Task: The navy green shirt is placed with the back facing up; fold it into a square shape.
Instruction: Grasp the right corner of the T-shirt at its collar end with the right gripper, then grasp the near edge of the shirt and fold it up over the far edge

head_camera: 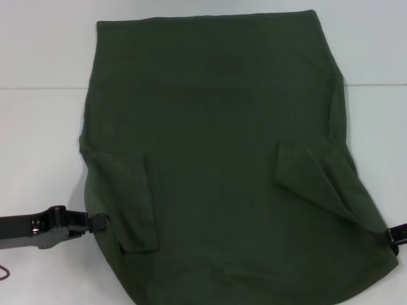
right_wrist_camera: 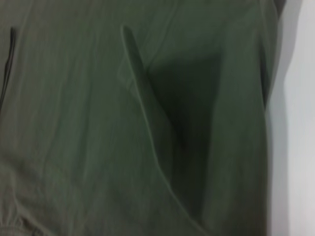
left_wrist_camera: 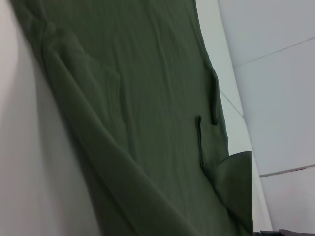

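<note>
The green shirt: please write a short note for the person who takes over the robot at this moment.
Left gripper: at the shirt's left edge, near side; gripping the cloth.
Right gripper: at the right edge, near side, mostly out of view.
Shirt: flat on the white table, plain side up, both sleeves folded inward onto the body.
Done: sleeves turned in.
Left: probably fold the length to make a square.

Even, bright overhead light washes out the white tabletop (head_camera: 38, 127); the dark olive-green cotton shirt (head_camera: 216, 165) shows soft fold shadows, blurred in the right wrist view.
</note>
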